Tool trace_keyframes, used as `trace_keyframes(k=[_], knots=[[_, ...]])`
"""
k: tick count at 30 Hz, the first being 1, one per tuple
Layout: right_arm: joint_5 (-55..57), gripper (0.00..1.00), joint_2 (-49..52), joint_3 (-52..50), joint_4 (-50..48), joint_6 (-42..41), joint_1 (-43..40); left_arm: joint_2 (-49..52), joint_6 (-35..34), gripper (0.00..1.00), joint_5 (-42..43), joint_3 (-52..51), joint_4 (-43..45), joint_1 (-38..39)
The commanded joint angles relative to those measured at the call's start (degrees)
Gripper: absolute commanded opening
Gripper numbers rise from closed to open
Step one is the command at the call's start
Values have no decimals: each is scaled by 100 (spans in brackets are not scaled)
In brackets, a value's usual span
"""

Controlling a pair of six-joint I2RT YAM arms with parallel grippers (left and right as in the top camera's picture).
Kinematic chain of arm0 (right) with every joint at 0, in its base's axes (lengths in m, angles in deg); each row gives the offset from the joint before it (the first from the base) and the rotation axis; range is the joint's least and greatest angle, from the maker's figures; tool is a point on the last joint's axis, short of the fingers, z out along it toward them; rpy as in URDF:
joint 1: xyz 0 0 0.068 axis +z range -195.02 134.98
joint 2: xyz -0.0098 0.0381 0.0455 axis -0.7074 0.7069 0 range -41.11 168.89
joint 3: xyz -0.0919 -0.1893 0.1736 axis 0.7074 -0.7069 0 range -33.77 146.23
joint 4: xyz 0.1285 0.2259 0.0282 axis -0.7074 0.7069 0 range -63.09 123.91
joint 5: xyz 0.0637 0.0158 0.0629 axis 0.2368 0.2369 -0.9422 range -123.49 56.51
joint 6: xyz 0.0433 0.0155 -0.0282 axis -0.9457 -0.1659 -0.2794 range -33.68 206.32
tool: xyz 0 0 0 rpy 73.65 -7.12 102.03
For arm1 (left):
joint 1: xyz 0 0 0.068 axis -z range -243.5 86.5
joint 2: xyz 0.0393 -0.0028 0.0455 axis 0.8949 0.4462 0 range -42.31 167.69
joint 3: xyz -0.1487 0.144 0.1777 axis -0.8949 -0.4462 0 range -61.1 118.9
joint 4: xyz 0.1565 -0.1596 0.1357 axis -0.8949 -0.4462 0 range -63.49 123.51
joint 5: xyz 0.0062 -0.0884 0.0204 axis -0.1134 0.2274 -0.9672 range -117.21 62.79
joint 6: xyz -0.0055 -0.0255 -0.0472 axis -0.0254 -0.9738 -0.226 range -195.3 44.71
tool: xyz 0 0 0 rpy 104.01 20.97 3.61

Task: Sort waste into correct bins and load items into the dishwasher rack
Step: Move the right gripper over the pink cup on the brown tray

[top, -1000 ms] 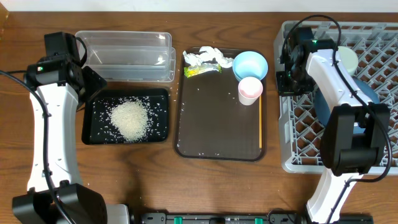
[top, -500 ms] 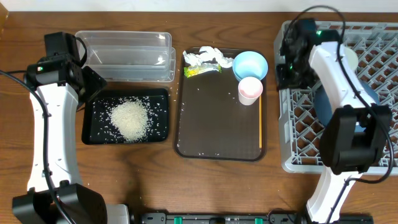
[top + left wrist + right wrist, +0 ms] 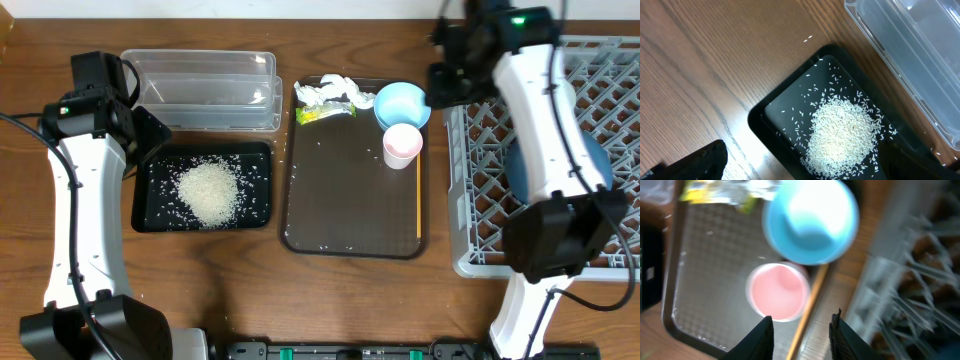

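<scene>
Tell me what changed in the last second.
The right gripper swung from the dishwasher rack's left edge away and leftward, toward the blue bowl on the brown tray; it is open and empty. The left gripper, rice, pink cup and stick stayed put.

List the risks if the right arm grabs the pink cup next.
1. The pink cup sits tight against the blue bowl with the stick alongside; the open jaws could shove either.
2. The right wrist view is blurred, so alignment is uncertain.
3. Stray rice grains on the brown tray may scatter.
</scene>
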Motion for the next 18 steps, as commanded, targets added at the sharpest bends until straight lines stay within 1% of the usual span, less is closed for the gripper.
trace_keyframes(k=[1,3,6,8,11,15,18], knots=[[26,38,57,35,-129,210,551,20,-46,98,-94,116,-15,-20],[372,41,92,-39,-234,52,807,20,-46,98,-94,116,-15,-20],[1032,42,181,-125,-297,-319,1126,20,-46,97,-94,116,-15,-20],[1250,44,258,-166,-308,-413,1274,20,-46,98,-94,116,-17,-20],[1252,45,398,-229,-313,-463,1410,20,-46,98,-94,116,-15,-20],[1266,45,533,-299,-306,-570,1469,20,-46,97,-94,116,-15,-20],[1261,44,673,-306,-262,-826,1467,20,-46,97,-94,116,-15,-20]])
